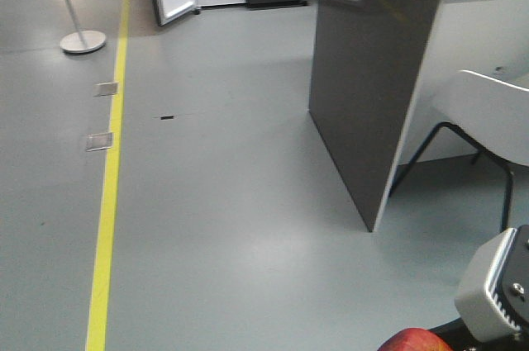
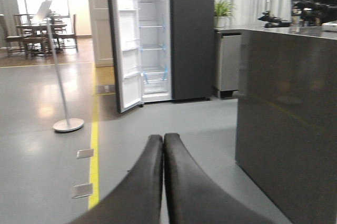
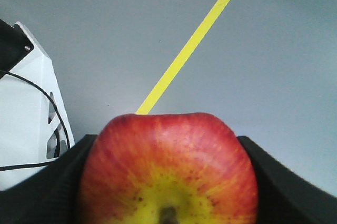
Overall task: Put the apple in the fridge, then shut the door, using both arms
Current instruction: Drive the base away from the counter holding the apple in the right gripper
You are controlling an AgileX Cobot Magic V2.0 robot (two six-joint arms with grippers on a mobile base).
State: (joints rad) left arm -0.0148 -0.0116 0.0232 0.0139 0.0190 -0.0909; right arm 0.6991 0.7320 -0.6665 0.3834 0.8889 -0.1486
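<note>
Grey floor (image 1: 248,202) with a yellow line (image 1: 111,186) spreads below. Nearest, the right gripper (image 3: 168,192) has its jaws clamped on the apple (image 3: 168,155), glossy red fading to yellow round its stem. The left gripper (image 2: 164,171) has its jaws pressed together, empty. Far ahead stands the fridge (image 2: 192,34), its door (image 2: 126,50) open.

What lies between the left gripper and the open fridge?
Only bare grey floor, in the left wrist view, separates the shut left gripper from the fridge.

Black pincer fingers (image 2: 150,182), grey housing (image 1: 488,285), black cables (image 3: 59,110).
</note>
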